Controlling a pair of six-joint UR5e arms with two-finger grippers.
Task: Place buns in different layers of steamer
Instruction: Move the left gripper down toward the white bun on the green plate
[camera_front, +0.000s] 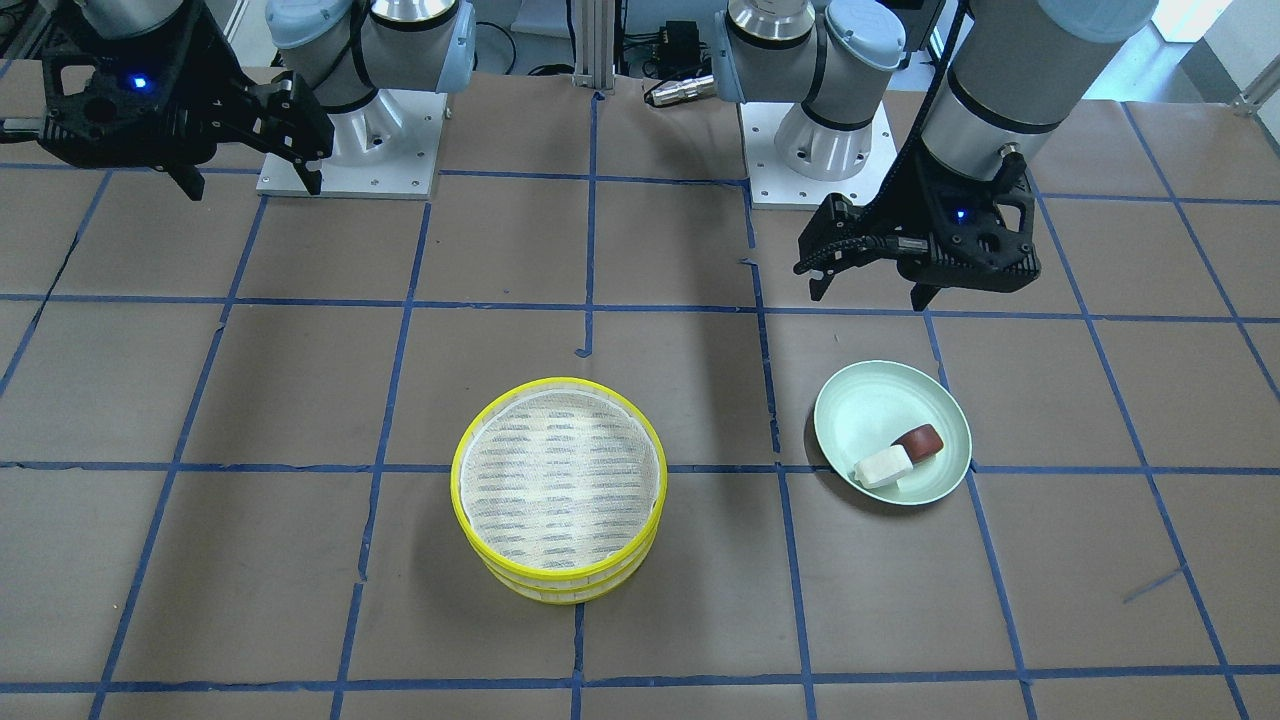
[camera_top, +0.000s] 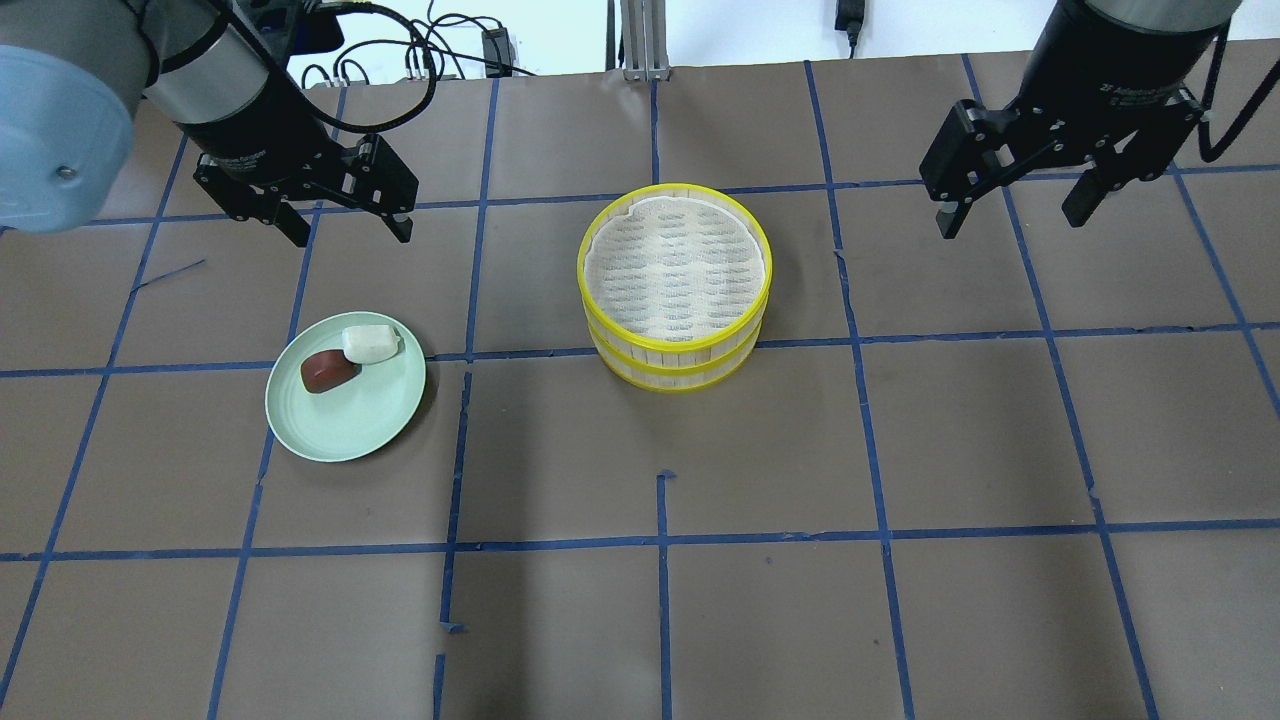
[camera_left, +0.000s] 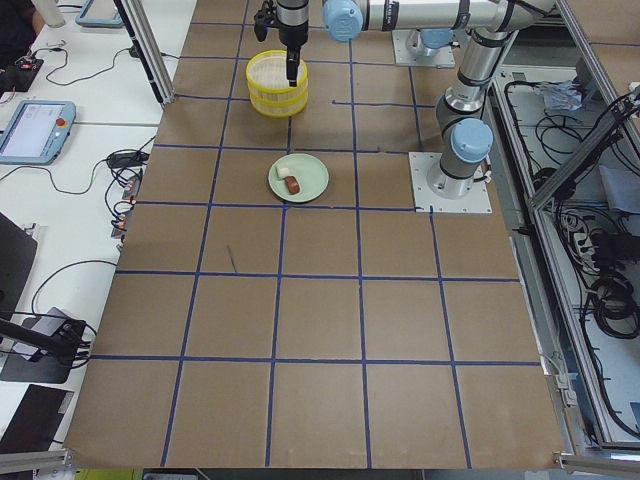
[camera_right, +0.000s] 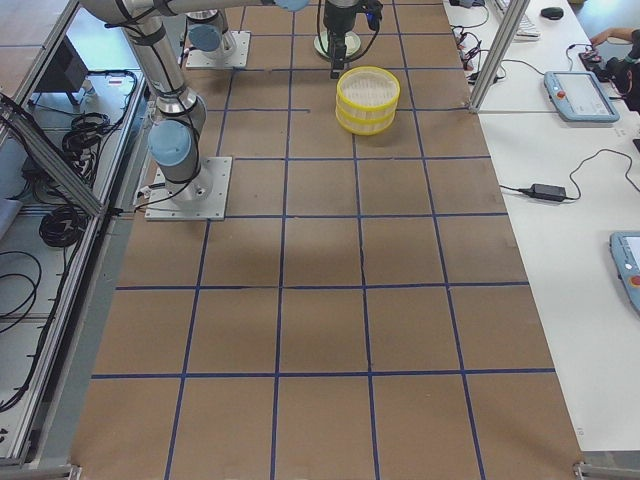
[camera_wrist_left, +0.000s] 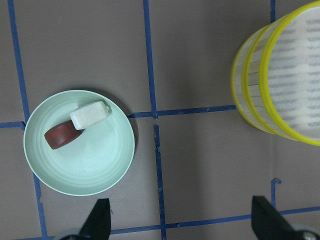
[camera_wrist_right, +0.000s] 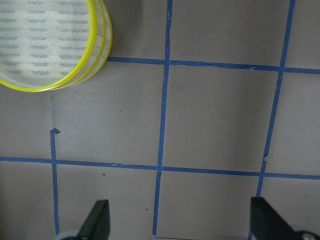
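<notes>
Brown-papered counter, gridded with blue tape: I am logging items as they are lying now.

- Steamer, two layers: upper layer is sitting stacked on the lower layer near the counter's middle. The upper mesh is showing bare; the lower one's inside is being hidden by the layer above it.
- Plate, pale green: sitting well apart from the steamer, on the robot's left.
- White bun: lying on the plate's far part, touching its neighbour. In the overhead view its long axis is running roughly side to side, slightly tilted.
- Brown bun: lying beside it. Its long axis is running diagonally, with the far end pointing toward the white bun.
- Left pincer: hovering just beyond the plate, fingers spread wide, holding nothing.
- Right pincer: hanging well off to the steamer's right, likewise spread wide and holding nothing.

Progress, as I am judging it: nothing is placed yet. Both buns are waiting on the plate. The layers will probably need separating, or the lower one filling first, before each bun is going into its own layer.
</notes>
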